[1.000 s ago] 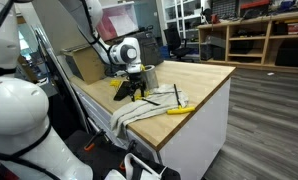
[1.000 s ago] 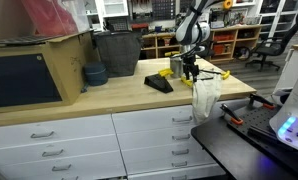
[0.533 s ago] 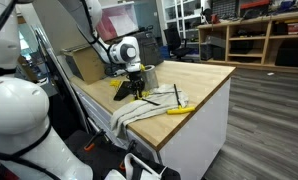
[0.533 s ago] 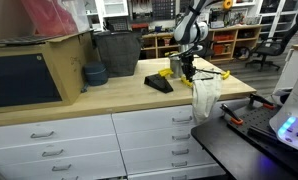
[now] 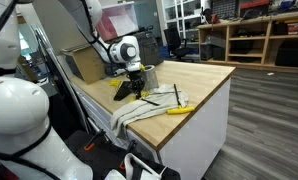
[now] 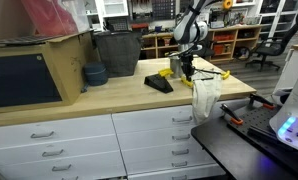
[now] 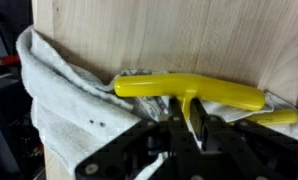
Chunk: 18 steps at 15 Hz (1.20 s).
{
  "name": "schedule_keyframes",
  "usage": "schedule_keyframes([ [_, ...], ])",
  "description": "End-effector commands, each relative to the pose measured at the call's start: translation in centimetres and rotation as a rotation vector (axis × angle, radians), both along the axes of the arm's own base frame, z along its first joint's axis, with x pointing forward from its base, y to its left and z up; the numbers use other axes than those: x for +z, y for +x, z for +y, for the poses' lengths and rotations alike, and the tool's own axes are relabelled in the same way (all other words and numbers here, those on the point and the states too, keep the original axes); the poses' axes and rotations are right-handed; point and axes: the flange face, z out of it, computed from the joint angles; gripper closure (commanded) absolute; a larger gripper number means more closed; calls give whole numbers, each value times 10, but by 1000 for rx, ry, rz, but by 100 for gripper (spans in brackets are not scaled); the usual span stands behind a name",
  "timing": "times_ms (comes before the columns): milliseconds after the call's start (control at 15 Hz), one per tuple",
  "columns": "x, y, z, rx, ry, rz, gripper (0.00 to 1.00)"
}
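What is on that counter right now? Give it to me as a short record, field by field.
Surface: wooden counter
Cloth: white cloth, rumpled, hanging over the counter's edge in both exterior views
Object at the grasp: yellow T-shaped handle, lying across the cloth
Grasp: the tool is low over the cloth, its fingers closed on either side of the handle's stem
Nearby: black wedge on the bare wood beside the cloth, apart from the tool

exteriors: mid-distance, different sides of the counter (image 5: 204,72), both share its top | wrist: close behind the hand (image 7: 189,128), facing down
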Motion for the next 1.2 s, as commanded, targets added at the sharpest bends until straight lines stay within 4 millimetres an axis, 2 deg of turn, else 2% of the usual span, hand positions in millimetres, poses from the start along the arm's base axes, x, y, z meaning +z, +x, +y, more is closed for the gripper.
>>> schedule_keyframes([
  [0,28,-13,3,24,11,-51,96],
  [333,56,-27,1,88,86,-103,96],
  [800,97,-41,-21,113,254,-181,96],
  [933,99,-42,-32,113,316,-196,96],
  [1133,87,-47,-49,126,417,-201,96],
])
